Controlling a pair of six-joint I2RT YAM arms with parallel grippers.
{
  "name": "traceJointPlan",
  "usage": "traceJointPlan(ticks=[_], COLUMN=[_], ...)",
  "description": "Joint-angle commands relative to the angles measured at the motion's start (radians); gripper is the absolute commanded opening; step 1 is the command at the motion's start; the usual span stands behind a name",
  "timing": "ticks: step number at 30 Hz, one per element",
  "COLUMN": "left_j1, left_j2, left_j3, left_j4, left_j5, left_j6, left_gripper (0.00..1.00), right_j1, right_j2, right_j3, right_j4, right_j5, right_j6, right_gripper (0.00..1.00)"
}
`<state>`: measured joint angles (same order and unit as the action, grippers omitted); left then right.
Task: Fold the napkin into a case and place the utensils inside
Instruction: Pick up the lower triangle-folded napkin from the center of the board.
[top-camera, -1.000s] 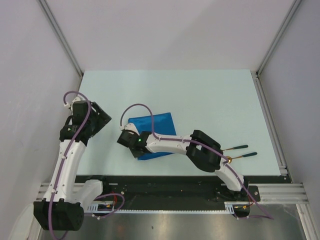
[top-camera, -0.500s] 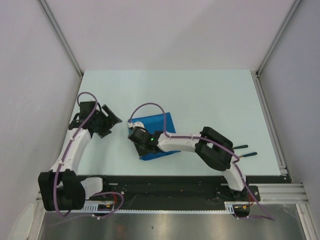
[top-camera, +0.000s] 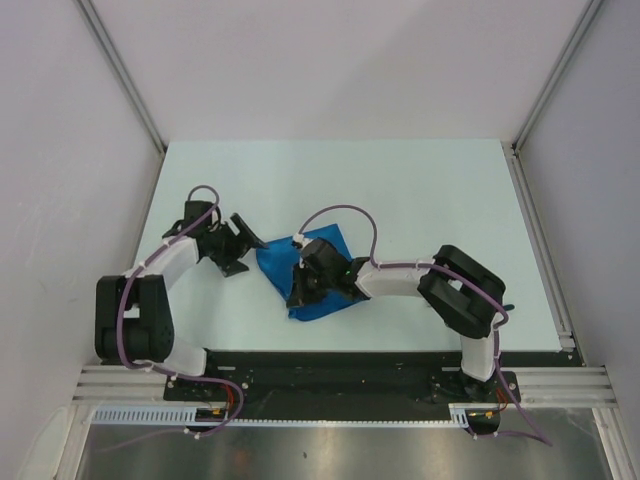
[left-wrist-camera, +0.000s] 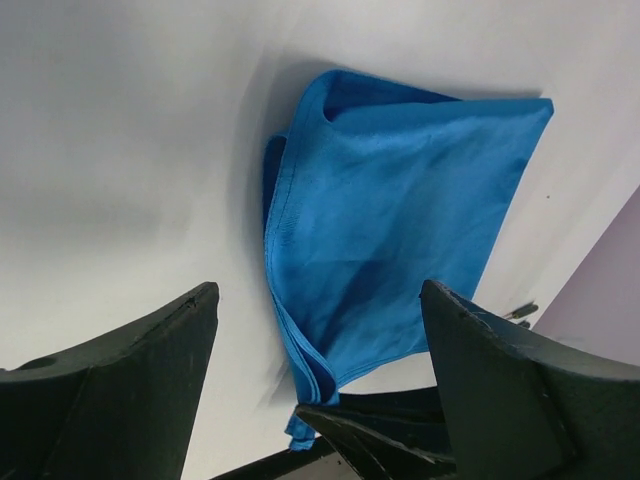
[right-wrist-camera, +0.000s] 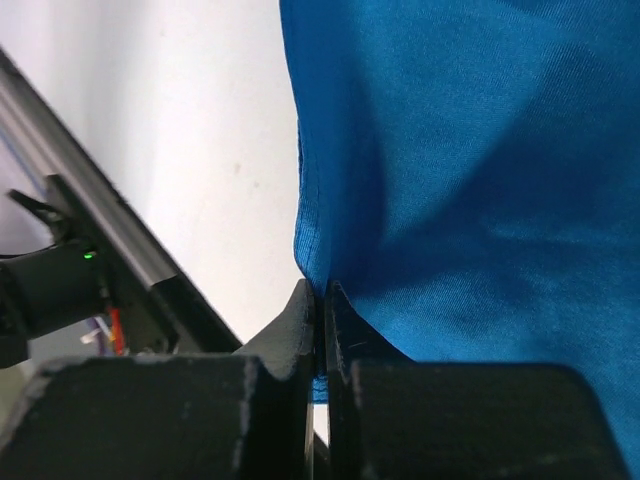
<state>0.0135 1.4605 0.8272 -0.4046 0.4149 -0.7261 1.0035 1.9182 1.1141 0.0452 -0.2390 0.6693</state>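
pale tabletop (top-camera: 400, 190), white walls round it. the napkin (top-camera: 275, 265) lies folded near the front middle. the right pincer (right-wrist-camera: 322, 300) is clamped on its near-left edge, while the left pincer (left-wrist-camera: 318, 295) is wide apart just beside it, holding nothing. my guess is that thin pinch slips, or it grabs every layer and drags the fold undone. no case yet, nothing tucked in. the utensils (left-wrist-camera: 520, 312) are mostly hidden behind the right arm.
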Motion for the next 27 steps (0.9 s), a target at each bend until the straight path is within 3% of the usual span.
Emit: traceJointPlan(ticks=[1,10,14,19,22,23,27], left_j1=[-0.066,-0.092,-0.096,-0.119,-0.122,-0.122,-0.177], left_j2=[0.041,0.119,0.164,0.19,0.192,0.189,0.166], left_j3=[0.046,0.082,0.078,0.081,0.087,0.095,0.171], left_j4=[0.066,0.044,0.055,0.078,0.082,0.082,0.034], left_j5=[-0.001,-0.091,-0.09,-0.093,-0.106,-0.12,-0.254], left_j6=[-0.01,-0.029,-0.044,-0.056,-0.064,-0.059,-0.016], left_gripper=[0.86,0.79,0.65,0.56,0.42,0.31,0.05], right_j1=[-0.031,-0.054,-0.059,-0.068,-0.075,-0.08,-0.109], right_j2=[-0.088,-0.104,-0.11,-0.116,-0.119,-0.122,-0.139], right_j3=[-0.039,-0.094,-0.117,-0.145,-0.169,-0.18,-0.252], right_j4=[0.136,0.212,0.234,0.275,0.308,0.315,0.366], right_j5=[-0.091,-0.126,-0.134,-0.146,-0.161,-0.167,-0.209], right_j6=[0.059,0.095,0.105,0.119,0.134,0.139,0.208], right_gripper=[0.0,0.0,0.0,0.0,0.0,0.0,0.0])
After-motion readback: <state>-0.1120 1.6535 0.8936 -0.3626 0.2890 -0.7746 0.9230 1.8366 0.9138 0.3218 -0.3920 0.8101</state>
